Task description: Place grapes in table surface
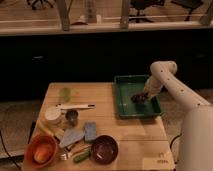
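One camera view is all we have. Our gripper (141,96) sits low inside the green tray (125,107), jaws closed on the grapes (137,98), whose outline blurs into them. Well to the jaws' left on the table surface (107,102) we see a maroon bowl (104,149), an orange bowl (41,151) and a small cup (72,116).

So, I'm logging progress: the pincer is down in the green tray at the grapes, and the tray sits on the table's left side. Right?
Not quite. The camera view shows the tray on the table's right side. The pincer is indeed down in it at the grapes.
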`<state>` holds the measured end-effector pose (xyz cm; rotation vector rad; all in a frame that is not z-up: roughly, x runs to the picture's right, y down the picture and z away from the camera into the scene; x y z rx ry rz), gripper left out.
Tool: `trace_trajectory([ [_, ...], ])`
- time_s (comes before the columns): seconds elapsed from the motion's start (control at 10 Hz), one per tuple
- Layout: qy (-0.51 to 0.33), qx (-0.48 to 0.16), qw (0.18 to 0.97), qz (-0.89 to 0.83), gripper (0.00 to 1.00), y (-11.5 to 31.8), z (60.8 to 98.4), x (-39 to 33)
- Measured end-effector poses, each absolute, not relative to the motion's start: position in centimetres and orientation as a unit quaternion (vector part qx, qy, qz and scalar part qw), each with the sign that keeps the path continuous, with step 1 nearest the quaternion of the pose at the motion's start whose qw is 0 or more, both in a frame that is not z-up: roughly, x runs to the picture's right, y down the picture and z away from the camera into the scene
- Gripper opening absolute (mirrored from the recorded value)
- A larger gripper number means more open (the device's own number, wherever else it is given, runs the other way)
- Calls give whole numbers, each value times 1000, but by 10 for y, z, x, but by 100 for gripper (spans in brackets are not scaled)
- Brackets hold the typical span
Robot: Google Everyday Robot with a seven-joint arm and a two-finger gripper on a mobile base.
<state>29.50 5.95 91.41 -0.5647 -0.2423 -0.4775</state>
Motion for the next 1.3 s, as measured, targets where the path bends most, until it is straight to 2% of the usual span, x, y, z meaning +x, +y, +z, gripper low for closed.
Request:
trace_trajectory([
  [0.4,-112,-265,926,-245,2,48,883,287],
  [0.7,-102,-259,925,-257,8,50,871,286],
  [0.8,-103,-257,925,-261,11,47,864,281],
  [1.0,-101,-254,923,-270,23,44,854,273],
  [1.1,-100,-251,922,-277,24,47,852,269],
  [1.3,-101,-246,920,-288,14,48,842,260],
])
